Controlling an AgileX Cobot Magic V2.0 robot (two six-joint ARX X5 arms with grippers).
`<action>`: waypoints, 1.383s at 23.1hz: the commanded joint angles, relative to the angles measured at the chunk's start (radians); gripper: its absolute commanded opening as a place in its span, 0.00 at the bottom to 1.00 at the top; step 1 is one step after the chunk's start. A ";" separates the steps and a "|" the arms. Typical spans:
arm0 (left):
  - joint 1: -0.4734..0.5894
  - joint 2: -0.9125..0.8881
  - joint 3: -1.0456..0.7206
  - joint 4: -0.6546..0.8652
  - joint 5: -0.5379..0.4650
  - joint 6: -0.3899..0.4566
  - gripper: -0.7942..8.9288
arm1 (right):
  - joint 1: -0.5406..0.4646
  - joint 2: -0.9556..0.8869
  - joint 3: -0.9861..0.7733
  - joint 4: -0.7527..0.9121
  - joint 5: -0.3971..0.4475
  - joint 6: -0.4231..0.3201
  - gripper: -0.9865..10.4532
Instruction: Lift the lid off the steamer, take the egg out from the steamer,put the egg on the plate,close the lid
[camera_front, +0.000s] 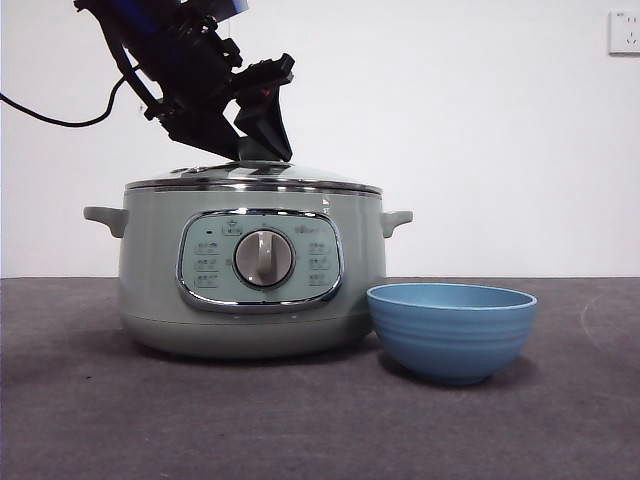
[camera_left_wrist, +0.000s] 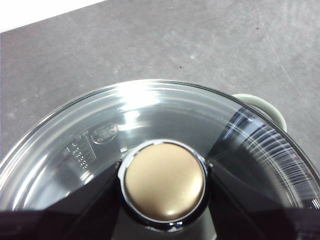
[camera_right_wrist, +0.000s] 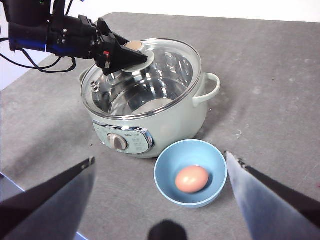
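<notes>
Egg (camera_right_wrist: 191, 179) sits in the blue bowl (camera_right_wrist: 165, 175), at about five o'clock from the steamer (camera_right_wrist: 165, 120) in my right wrist view. I'd judge only the closing remains, nearly done: my left gripper (camera_left_wrist: 164, 181) is clamped on the lid's knob (camera_left_wrist: 164, 181), the lid (camera_front: 250, 176) seated on the pot. My right gripper (camera_right_wrist: 160, 175) hangs with jaws apart, holding nothing.

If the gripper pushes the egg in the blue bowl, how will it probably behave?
The egg looks smooth and rounded, so it would probably roll, but the curved wall of the blue bowl should bring it back. Its shell is likely fragile; the open right gripper should squeeze gently.
</notes>
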 joint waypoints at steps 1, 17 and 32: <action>-0.004 0.017 0.003 -0.018 0.001 0.000 0.10 | 0.002 -0.002 -0.009 0.005 -0.001 0.006 0.48; -0.001 -0.036 0.004 -0.043 0.000 0.000 0.63 | 0.002 -0.002 -0.009 -0.007 -0.002 0.006 0.48; -0.005 -0.504 0.004 -0.497 0.215 -0.052 0.63 | 0.002 -0.002 -0.009 -0.106 -0.064 0.003 0.48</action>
